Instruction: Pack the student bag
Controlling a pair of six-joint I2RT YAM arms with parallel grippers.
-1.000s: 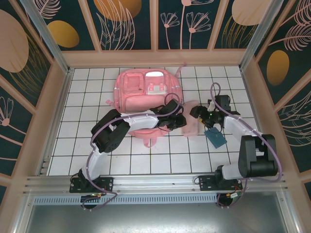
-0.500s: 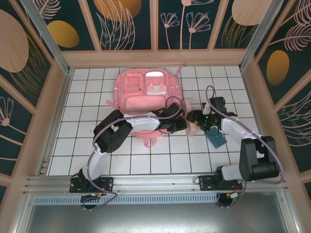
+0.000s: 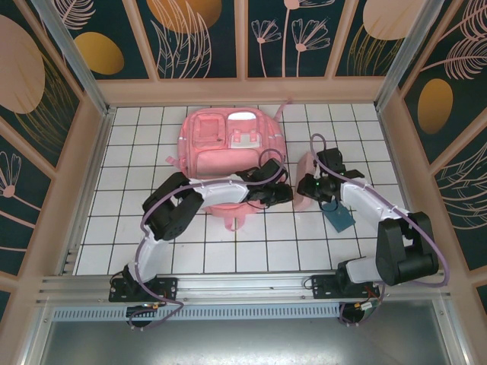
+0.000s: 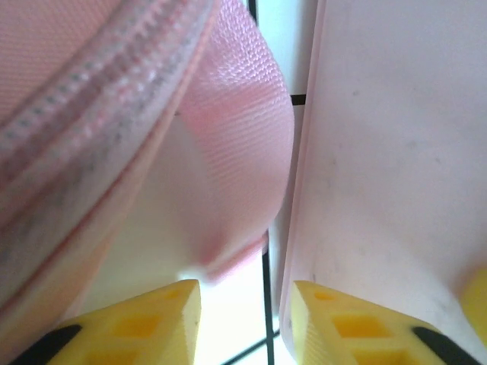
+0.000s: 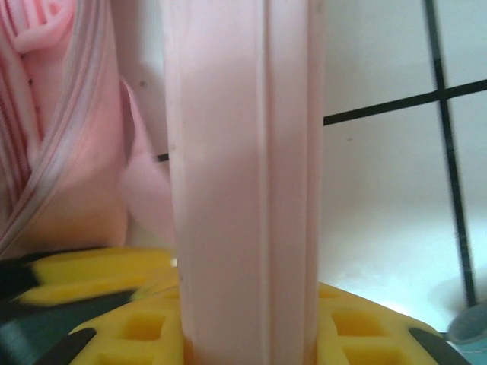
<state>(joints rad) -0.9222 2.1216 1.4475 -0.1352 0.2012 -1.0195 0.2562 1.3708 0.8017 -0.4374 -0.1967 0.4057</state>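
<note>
The student bag (image 3: 228, 137) lies flat on the white tiled table, pink with front pockets. Just right of its near corner a pale pink case (image 3: 303, 196) stands on edge. My right gripper (image 3: 318, 187) is shut on it; the right wrist view has the case (image 5: 243, 152) upright between the yellow fingers (image 5: 243, 327). My left gripper (image 3: 280, 192) sits between bag and case. Its yellow jaws (image 4: 245, 319) stand open over bare tile, with bag fabric (image 4: 114, 114) on the left and the case's side (image 4: 396, 152) on the right.
A small blue notebook (image 3: 338, 218) lies on the tiles just right of and nearer than the case, under the right forearm. A pink strap (image 3: 236, 220) trails from the bag's near edge. Wooden walls enclose the table on three sides.
The case lay flat a second ago and now stands on edge. The right gripper has closed on it, while the left jaws have opened somewhat.
</note>
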